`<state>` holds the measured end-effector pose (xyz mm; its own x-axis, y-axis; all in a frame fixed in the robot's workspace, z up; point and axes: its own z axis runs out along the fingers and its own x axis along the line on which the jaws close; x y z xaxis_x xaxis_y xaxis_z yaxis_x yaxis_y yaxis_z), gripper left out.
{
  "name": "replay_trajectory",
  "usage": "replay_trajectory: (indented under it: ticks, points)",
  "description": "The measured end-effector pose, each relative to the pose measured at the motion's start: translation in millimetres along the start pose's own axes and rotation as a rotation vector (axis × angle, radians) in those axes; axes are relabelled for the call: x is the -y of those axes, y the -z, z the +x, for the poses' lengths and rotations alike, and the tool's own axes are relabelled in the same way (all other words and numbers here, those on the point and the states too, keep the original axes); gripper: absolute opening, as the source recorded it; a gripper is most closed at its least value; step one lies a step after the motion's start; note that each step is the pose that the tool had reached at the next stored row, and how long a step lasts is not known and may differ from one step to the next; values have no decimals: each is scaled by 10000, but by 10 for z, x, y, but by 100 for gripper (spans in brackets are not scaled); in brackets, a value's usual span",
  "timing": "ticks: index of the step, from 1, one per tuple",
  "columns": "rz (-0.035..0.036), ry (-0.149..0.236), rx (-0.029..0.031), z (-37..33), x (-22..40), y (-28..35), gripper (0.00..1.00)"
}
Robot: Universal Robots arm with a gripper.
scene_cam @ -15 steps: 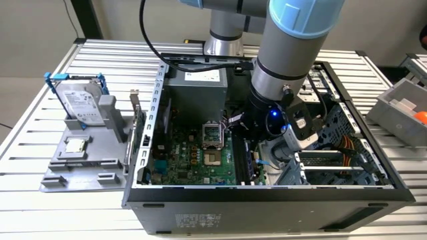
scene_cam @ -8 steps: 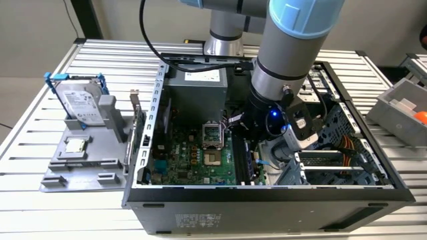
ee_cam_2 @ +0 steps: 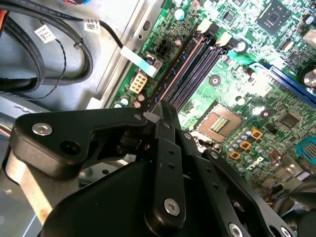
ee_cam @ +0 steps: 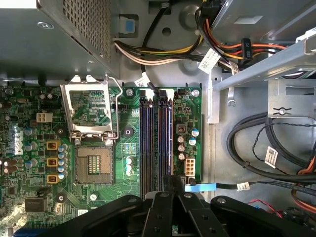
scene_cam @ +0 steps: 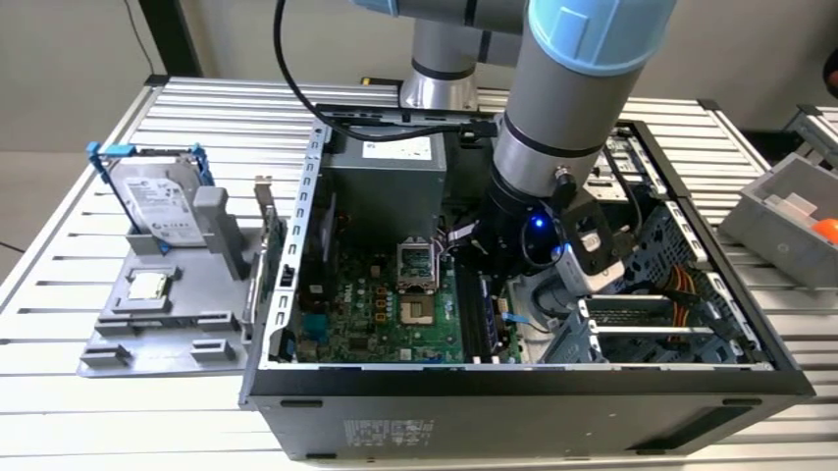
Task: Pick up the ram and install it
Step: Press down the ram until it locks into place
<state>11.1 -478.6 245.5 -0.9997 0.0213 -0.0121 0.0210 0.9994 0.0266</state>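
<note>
My gripper [scene_cam: 504, 285] reaches down into the open computer case [scene_cam: 524, 378], over the black memory slots [ee_cam: 145, 138] of the green motherboard [scene_cam: 373, 314]. Its fingers [ee_cam_2: 165, 148] are drawn together at about mid-length of the slot row. The ram [ee_cam_2: 180, 66] shows edge-on as a long dark strip with a coppery line. It runs out from between the fingertips along the outermost slot, next to the white power connector [ee_cam_2: 138, 81]. In the first wrist view the gripper [ee_cam: 173, 181] lines up with the ram [ee_cam: 169, 138] in that same slot. How deep the ram sits is hidden.
The open processor socket [ee_cam: 91, 165] lies beside the slots, and the power supply [scene_cam: 387, 177] stands behind it. Cable bundles [ee_cam: 256, 143] and drive-bay metal crowd the other side. Outside the case, a grey fixture [scene_cam: 157, 343] carries a hard drive [scene_cam: 157, 201] and a processor chip [scene_cam: 144, 285].
</note>
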Motion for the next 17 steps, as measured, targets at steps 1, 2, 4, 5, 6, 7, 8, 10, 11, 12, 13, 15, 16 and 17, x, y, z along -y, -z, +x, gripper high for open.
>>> replay_trajectory:
  ticks: [1,2,4,5,6,7,8,10,11,12,13,15,16,17]
  points:
    - [0,5,0,0,0,0,0]
    - [-1,22,0,1,0,0,0]
    - [-1,79,-2,2,0,0,0]
    - [-1,100,-3,2,0,0,0]
    - [-1,100,-3,2,0,0,0]
    - [-2,101,-3,2,0,0,0]
    - [-1,101,-2,2,0,0,0]
    - [-2,103,-3,3,0,0,0]
    - [-1,119,-3,3,0,0,0]
    - [-2,144,-3,3,0,0,0]
    - [-2,176,-4,3,0,0,0]
    - [-3,252,-6,3,0,0,0]
    - [-3,299,-8,3,0,0,0]
    - [-4,337,-9,3,0,0,0]
